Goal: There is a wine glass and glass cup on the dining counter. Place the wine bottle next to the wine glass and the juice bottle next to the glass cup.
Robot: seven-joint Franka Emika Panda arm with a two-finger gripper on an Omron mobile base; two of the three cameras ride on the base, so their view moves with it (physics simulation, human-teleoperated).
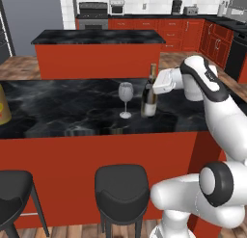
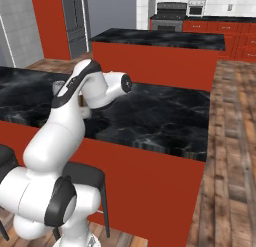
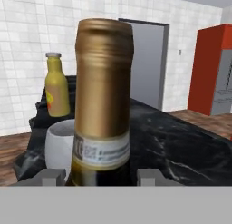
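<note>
The wine bottle (image 1: 149, 96), tall and dark with a gold-foiled neck (image 3: 103, 87), stands upright on the dining counter (image 1: 58, 107) just right of the wine glass (image 1: 125, 99). My gripper (image 1: 154, 85) reaches in from the right and is shut on the bottle's upper part. In the hand view its fingertips (image 3: 52, 175) flank the bottle, and the glass's pale bowl (image 3: 58, 143) sits right behind it. The juice bottle (image 3: 57, 85), yellow with a round label, stands farther along the counter, at the far left edge (image 1: 4, 107). The glass cup is out of view.
Two black stools (image 1: 120, 184) (image 1: 12, 189) stand in front of the counter. A shorter red island (image 1: 96, 37) lies beyond it, with red cabinets and a stove along the back wall. Bare marble (image 2: 160, 116) stretches right of the arm.
</note>
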